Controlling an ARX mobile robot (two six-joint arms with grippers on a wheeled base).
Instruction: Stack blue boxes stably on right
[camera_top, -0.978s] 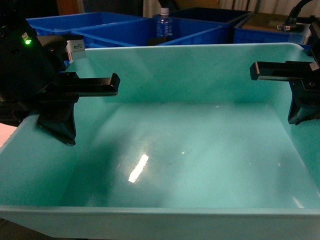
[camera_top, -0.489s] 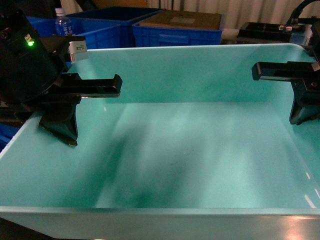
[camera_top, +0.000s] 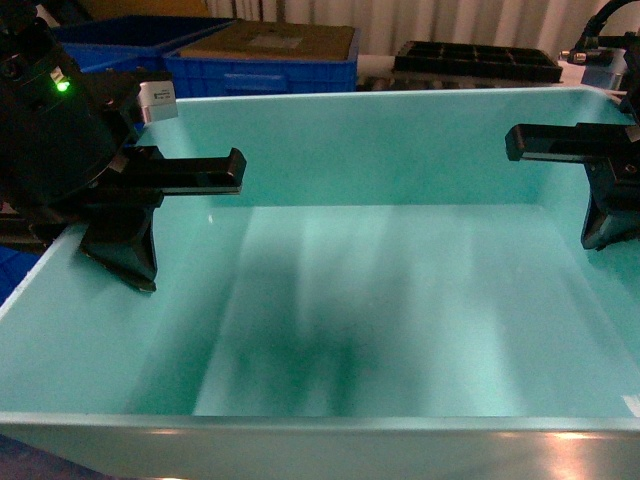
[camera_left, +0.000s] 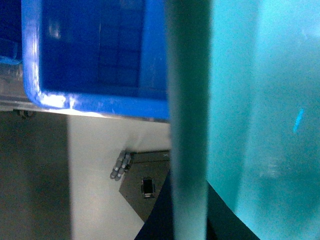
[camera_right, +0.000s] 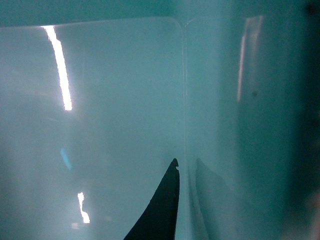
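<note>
A light turquoise tub (camera_top: 400, 330) fills the head view, held up off any surface by both arms. My left gripper (camera_top: 100, 252) is shut on the tub's left wall, one finger inside and one outside. In the left wrist view that gripper (camera_left: 189, 220) straddles the tub's rim (camera_left: 187, 100). My right gripper (camera_top: 615, 225) is shut on the right wall. The right wrist view shows its inner finger (camera_right: 160, 210) against the wall inside the tub (camera_right: 100, 125). A royal-blue crate (camera_left: 95, 55) lies below and left of the tub's edge.
Behind the tub stand royal-blue crates (camera_top: 260, 72), one holding a brown cardboard carton (camera_top: 275, 40). A black compartmented tray (camera_top: 475, 60) sits at the back right. Below the left gripper are pale floor (camera_left: 95, 175) and a dark plate with grey knobs (camera_left: 145, 182).
The background has slid left behind the tub: the water bottle has gone out of view, and the carton and black tray have come in. Both grippers keep their hold.
</note>
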